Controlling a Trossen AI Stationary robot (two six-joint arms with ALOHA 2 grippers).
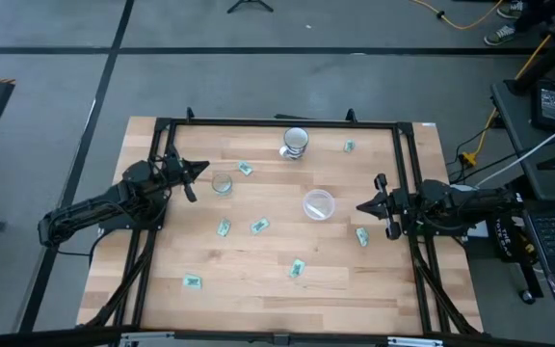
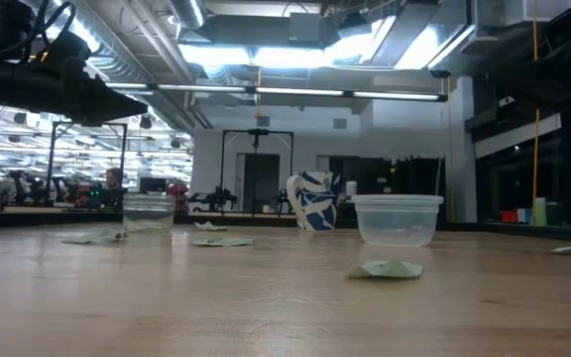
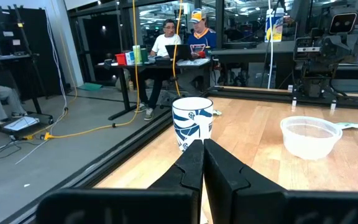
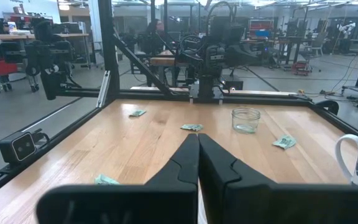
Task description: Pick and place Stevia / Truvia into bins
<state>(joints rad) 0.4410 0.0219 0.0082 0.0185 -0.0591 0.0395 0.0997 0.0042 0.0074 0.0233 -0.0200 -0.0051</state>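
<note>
Several light green Stevia packets lie flat and scattered on the wooden table, among them one by the far left, one mid-table and one near my right gripper. The narrow clear cup stands just right of my left gripper, which is shut and holds nothing. The wider clear cup stands left of my right gripper, also shut and holding nothing. The wrist views show each pair of fingers closed together, the left and the right. Both cups stand upright.
A white mug with a blue pattern stands near the table's far edge, between the arms. A dark metal frame runs around the table. People sit at a desk in the room beyond the table's far right corner. Bare wood lies along the near edge.
</note>
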